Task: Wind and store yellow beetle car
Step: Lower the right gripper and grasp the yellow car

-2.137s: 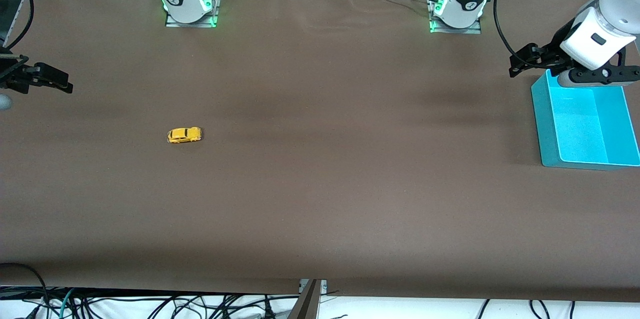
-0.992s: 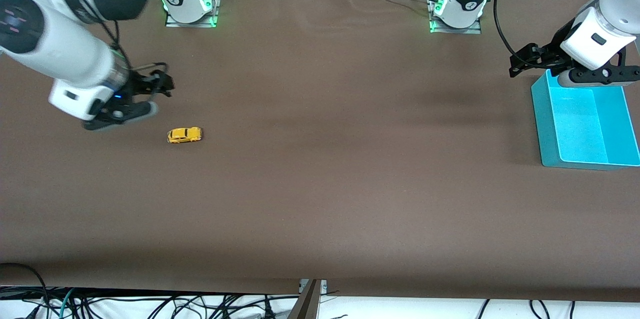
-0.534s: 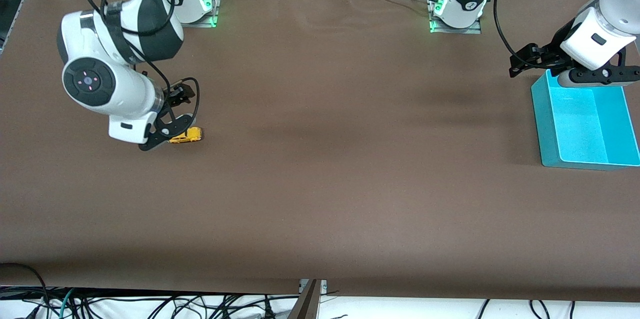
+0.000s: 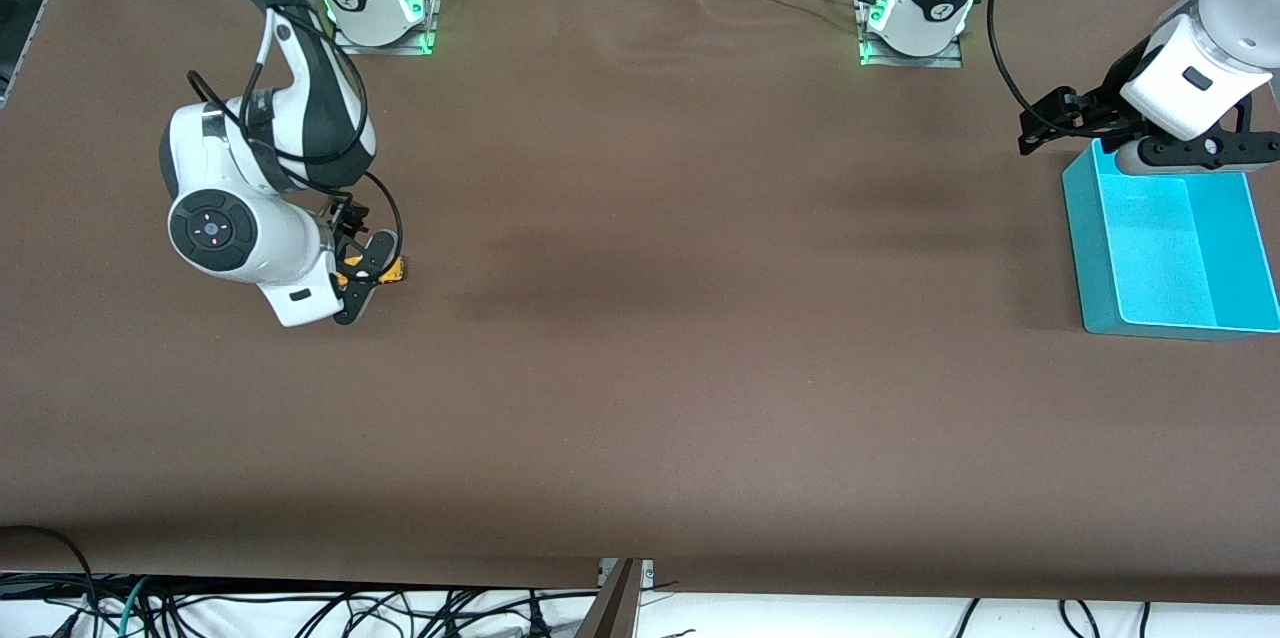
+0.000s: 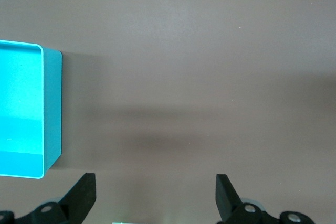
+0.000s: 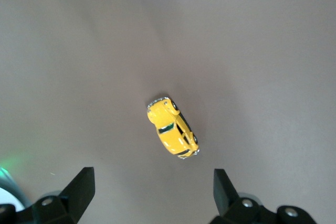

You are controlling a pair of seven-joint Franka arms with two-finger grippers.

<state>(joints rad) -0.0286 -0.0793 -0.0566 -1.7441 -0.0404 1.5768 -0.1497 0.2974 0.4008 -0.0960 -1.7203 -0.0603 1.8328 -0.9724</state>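
Note:
The yellow beetle car (image 4: 393,270) stands on its wheels on the brown table toward the right arm's end, partly covered by the right hand in the front view. My right gripper (image 4: 365,276) hangs well above it, open. In the right wrist view the car (image 6: 172,128) lies a little ahead of the gap between the two black fingertips (image 6: 84,179), and nothing touches it. My left gripper (image 4: 1195,158) waits open and empty in the air by the teal bin (image 4: 1078,228); its fingers (image 5: 84,192) stand wide apart over bare table.
The open teal bin (image 5: 52,108) sits at the left arm's end of the table with nothing inside. Both arm bases stand along the table's edge farthest from the front camera. Cables hang below the near edge.
The right arm has swung in from its end of the table and come down over the car. The car and the left arm have not moved.

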